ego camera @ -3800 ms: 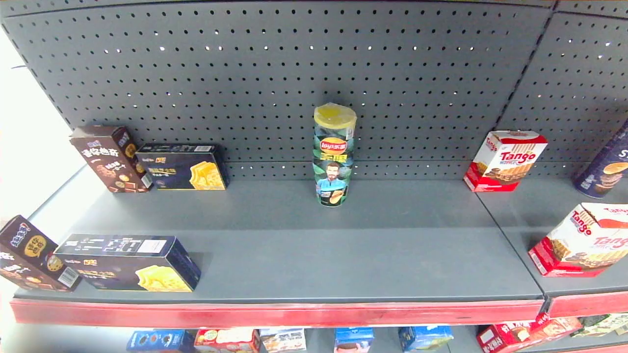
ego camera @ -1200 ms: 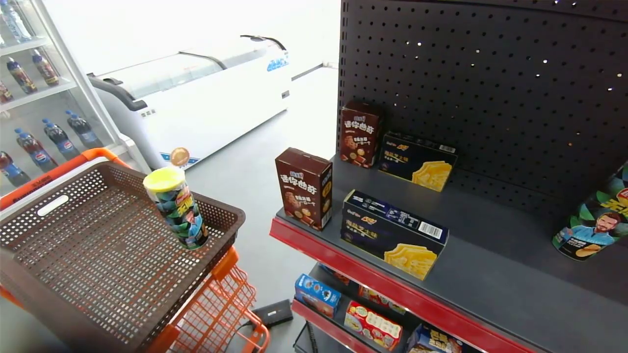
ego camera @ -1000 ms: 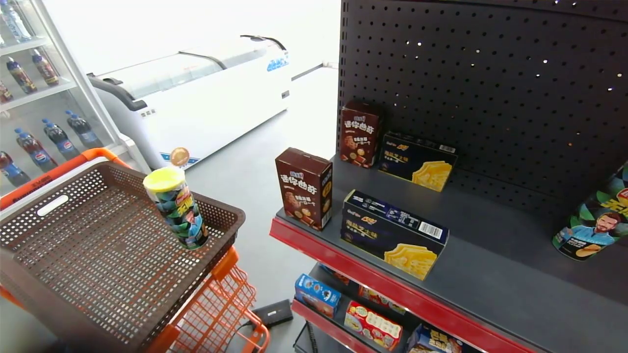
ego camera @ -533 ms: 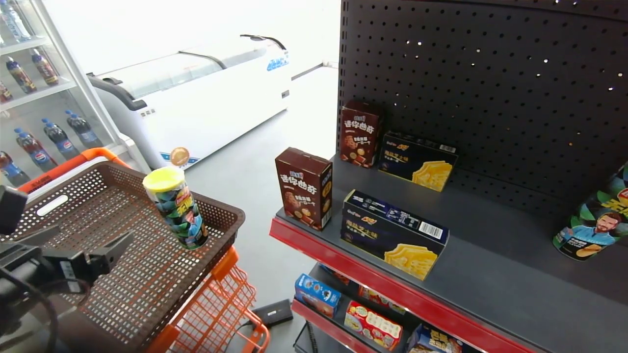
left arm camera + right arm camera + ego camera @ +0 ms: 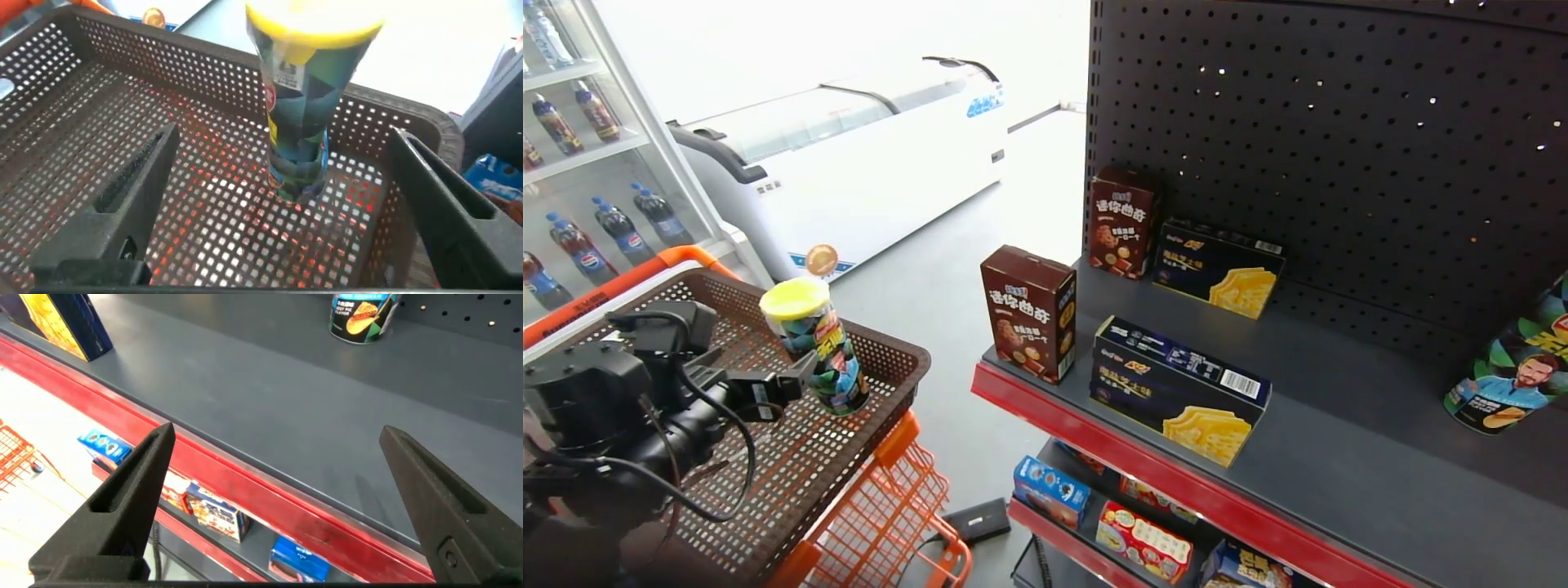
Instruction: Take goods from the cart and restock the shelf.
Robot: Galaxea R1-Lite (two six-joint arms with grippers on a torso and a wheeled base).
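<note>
In the head view the left pincer (image 5: 783,377) has come up from the lower left corner of the frame and across the brown basket (image 5: 913,357) within the last half second. Its near fingertip now sits just beside the chip can (image 5: 818,347), which stands upright in the basket's right corner on the orange cart (image 5: 907,490). At centre and right the shelf (image 5: 1339,457) carries boxes, and a second can (image 5: 1507,376) stands at the far right edge. In the left wrist view the left pincer (image 5: 284,139) is spread wide, its fingers (image 5: 131,196) flanking the chip can (image 5: 301,122), which stands centred ahead over the basket (image 5: 163,49) mesh. No pad presses on it, and whether the tips have passed its sides I cannot tell. In the right wrist view the right pincer (image 5: 276,434) is also wide and holds nothing, hanging over the bare shelf (image 5: 286,400) near the second can (image 5: 359,314). The approach looks nearly finished, so a short advance and a squeeze should be next. The tall can could tip if it is nudged.
</note>
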